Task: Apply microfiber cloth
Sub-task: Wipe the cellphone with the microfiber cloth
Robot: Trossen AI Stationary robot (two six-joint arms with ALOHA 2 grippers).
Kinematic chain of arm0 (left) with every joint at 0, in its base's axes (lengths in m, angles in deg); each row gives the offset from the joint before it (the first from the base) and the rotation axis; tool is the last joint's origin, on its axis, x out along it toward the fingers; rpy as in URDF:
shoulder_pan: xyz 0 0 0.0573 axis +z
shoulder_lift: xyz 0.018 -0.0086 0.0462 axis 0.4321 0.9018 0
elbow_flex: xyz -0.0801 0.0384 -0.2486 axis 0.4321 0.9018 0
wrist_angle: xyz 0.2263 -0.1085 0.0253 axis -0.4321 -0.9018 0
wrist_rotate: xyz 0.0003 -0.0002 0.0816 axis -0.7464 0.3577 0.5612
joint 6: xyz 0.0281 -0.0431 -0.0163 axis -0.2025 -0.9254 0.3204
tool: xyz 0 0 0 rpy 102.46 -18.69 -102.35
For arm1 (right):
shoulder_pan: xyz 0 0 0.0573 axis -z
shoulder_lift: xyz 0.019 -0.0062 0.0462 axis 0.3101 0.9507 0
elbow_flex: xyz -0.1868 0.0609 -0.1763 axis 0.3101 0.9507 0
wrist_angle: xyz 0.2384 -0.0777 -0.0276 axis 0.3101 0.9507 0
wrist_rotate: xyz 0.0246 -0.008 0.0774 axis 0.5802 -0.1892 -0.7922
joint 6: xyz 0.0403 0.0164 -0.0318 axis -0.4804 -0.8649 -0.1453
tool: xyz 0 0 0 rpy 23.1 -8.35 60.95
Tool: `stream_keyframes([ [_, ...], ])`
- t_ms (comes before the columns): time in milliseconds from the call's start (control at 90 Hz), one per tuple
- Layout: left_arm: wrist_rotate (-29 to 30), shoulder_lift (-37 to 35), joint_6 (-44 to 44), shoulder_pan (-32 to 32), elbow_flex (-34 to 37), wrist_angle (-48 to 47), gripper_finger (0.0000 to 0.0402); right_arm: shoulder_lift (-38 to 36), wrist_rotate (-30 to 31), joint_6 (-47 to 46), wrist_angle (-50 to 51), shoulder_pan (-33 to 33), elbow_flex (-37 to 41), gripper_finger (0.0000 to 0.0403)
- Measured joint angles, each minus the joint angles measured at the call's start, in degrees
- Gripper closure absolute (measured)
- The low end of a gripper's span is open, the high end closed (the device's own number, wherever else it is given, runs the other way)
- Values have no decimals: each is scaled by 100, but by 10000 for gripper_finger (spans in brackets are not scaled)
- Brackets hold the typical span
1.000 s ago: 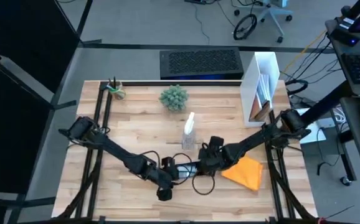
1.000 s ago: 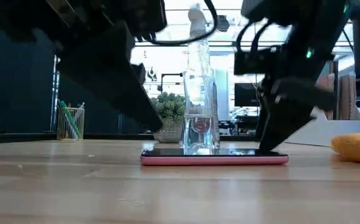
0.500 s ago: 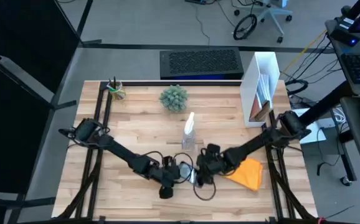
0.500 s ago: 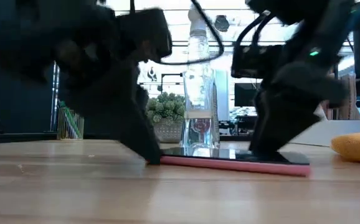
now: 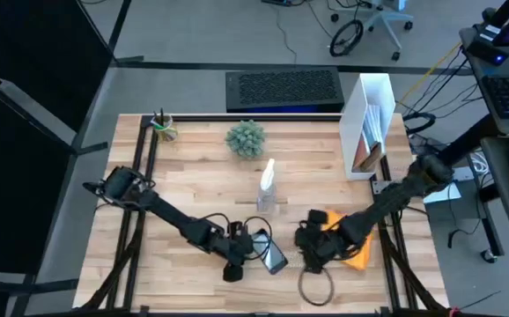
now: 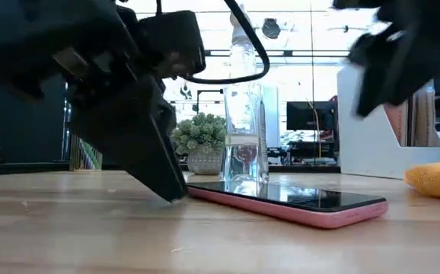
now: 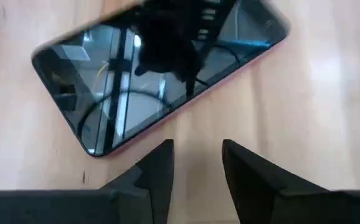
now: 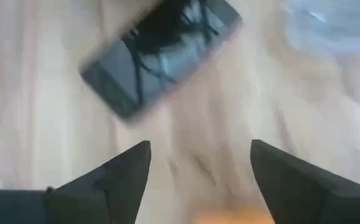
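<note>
The orange microfiber cloth [image 5: 358, 239] lies flat on the table's right part, partly under my right arm; in the low view the cloth [image 6: 437, 181] shows at the right edge. A black smartphone [image 5: 273, 256] in a pink case lies slantwise, screen up. My left gripper [image 7: 195, 149] stands open just beside the phone's [image 7: 161, 68] long side, with bare wood between. My right gripper [image 8: 198, 155] is open wide above the table between the phone [image 8: 161, 56] and the cloth, holding nothing.
A clear spray bottle [image 5: 267, 187] stands just beyond the phone. A potted plant [image 5: 246, 138], a pen cup [image 5: 163, 127] and a white file holder [image 5: 369, 123] stand along the far side. A cable loop [image 5: 314, 283] hangs under my right arm.
My right gripper has left the phone's right end, rising and going toward the table's right and near edges, to the cloth. The phone has slid toward the near edge and turned from lying left-to-right to slantwise. My left gripper has stayed beside the phone.
</note>
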Motion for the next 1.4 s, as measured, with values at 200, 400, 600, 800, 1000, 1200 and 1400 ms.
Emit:
stream_keyframes([
  [200,284,-14,118,7,1,367,279,-1046,137,-1519,514,-340,1180,145],
  [400,309,260,166,1,-5,802,279,-1240,-287,-2443,-975,-655,2555,145],
  [600,175,343,129,2,-8,705,279,-867,-204,-2794,-1854,-715,3059,154],
  [800,57,327,-157,-121,-25,98,279,-619,-180,-2665,-2444,-731,3077,224],
  [1000,167,222,-292,-285,-14,-245,279,-568,-470,-2104,-3537,-707,3110,344],
  [1200,464,50,7,-326,2,-419,279,-559,-516,-834,-5076,-479,2982,389],
  [1400,759,-244,532,-29,-3,-66,279,-351,-314,938,-5342,-197,2127,398],
])
